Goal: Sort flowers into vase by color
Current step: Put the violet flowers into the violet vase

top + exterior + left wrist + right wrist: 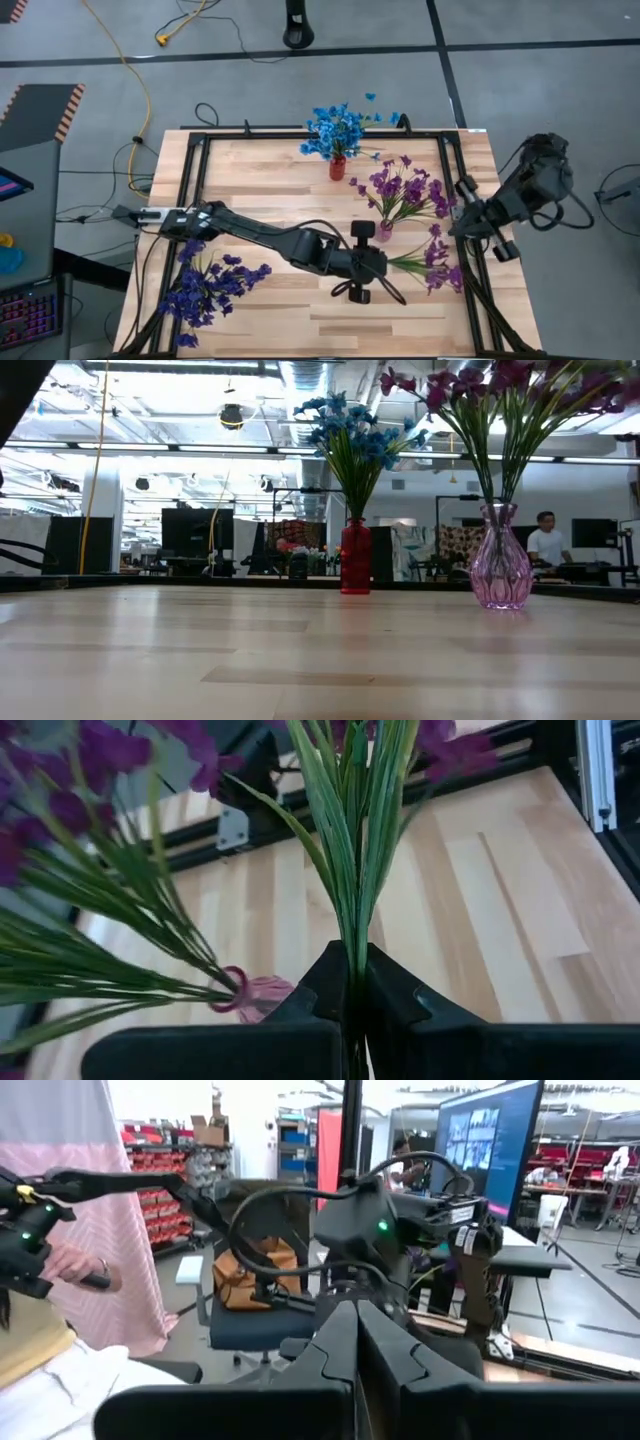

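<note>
The left end effector (352, 982) is clenched on green-stemmed magenta-purple artificial flowers (432, 262), stems lying level toward the wooden worktop's (280, 190) right edge; the right end effector (356, 1342) is clenched, empty.

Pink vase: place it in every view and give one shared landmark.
High view: pink vase right of centre, beside the left gripper.
Low view: right side.
Left wrist view: lower left.
Right wrist view: not in it.
Landmark: its purple flowers.

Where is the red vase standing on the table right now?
In the high view the red vase stands near the table's far edge, about mid-width, holding the blue flowers. The pink glass vase with magenta flowers stands nearer and to its right.
</note>
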